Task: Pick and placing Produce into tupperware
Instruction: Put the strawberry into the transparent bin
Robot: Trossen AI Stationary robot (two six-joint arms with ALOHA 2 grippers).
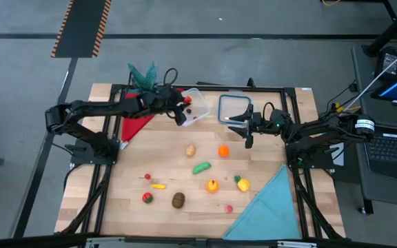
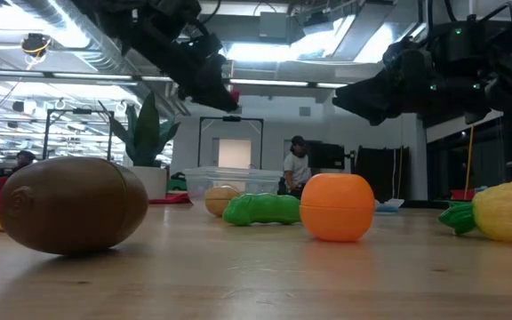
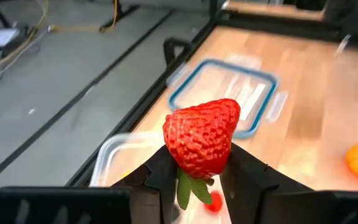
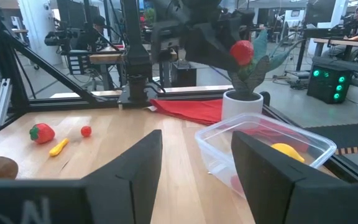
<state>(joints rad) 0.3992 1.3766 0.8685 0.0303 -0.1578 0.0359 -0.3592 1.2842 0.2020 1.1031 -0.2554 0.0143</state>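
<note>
Fingers (image 3: 166,180) of the left gripper (image 3: 199,177) are clamped on a red strawberry (image 3: 201,137), which sits between the two tips with its green leaves hanging down into the gap and its body bulging above them. That gripper hangs in the air over the clear container (image 1: 194,107), which stands near the table's (image 1: 129,207) far edge, left of the middle. A yellow piece (image 4: 287,150) and something red already lie in the container. Just right of it, also by the far edge, lies the flat lid (image 1: 234,109) with a blue rim.

No brand or readable writing shows on the container, lid or fruit.

Over the near edge of the lid hovers the right gripper (image 1: 247,128), its fingers (image 4: 129,171) spread apart and empty.

Loose produce is scattered over the middle and near half of the table: a tan potato (image 1: 191,149), an orange (image 1: 223,151), a green pea pod (image 1: 201,167), a brown kiwi (image 1: 178,200) and a few small red and yellow pieces. A red cloth (image 1: 135,124) lies toward the far left corner beside a potted plant (image 1: 143,74), and a blue cloth (image 1: 267,210) covers the near right corner.
</note>
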